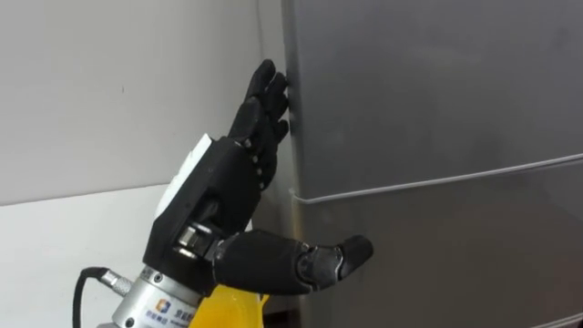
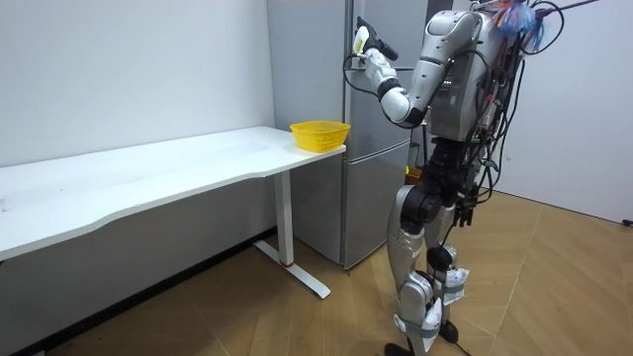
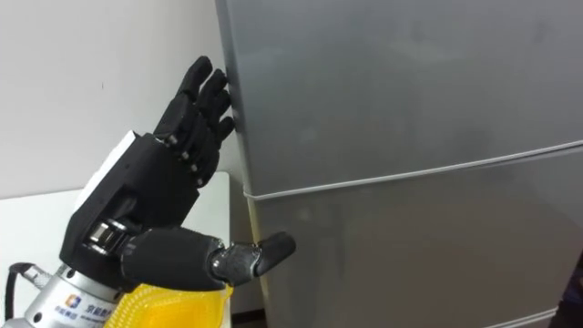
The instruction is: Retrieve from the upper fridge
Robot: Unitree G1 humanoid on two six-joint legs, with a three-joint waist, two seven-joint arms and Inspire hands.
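A grey two-door fridge (image 1: 437, 118) stands closed before me, its upper door (image 3: 401, 82) above a thin seam. My left hand (image 1: 232, 173) is raised at the door's left edge, open, with straight fingertips (image 1: 273, 91) touching that edge and the thumb (image 1: 351, 253) reaching across just below the seam. In the room view I stand upright facing the fridge (image 2: 376, 119), left hand (image 2: 364, 40) up at the upper door's edge.
A yellow basket (image 2: 318, 133) sits on the end of a long white table (image 2: 148, 173) beside the fridge, below my left hand (image 3: 173, 305). A white wall runs behind the table. Wooden floor lies around my feet.
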